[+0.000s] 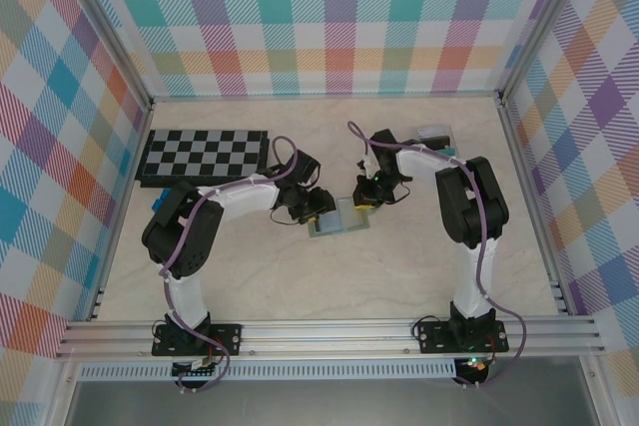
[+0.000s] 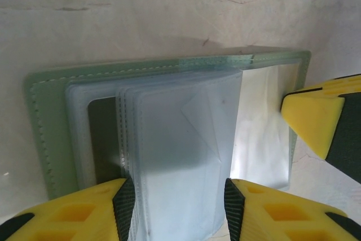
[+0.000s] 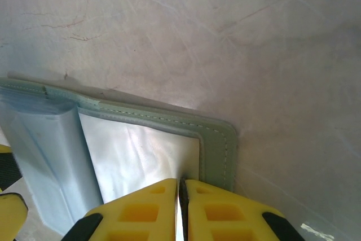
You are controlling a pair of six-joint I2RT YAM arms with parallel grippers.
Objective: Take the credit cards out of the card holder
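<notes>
Straddling sleeves (image 2: 180,139) of card holder (image 2: 51,117) — left claw (image 2: 176,198), grip unclear; right claw (image 3: 179,187) clenched at its edge.

Seen from above, the card holder (image 1: 337,220) is lying half hidden under the left gripper (image 1: 316,206) and the right gripper (image 1: 361,201), while up close its cloudy sleeves (image 2: 180,150) are running off the bottom edge and blurring whatever is sitting inside them

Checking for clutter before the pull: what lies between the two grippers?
The open card holder lies between the left gripper and right gripper, in the top view.
</notes>
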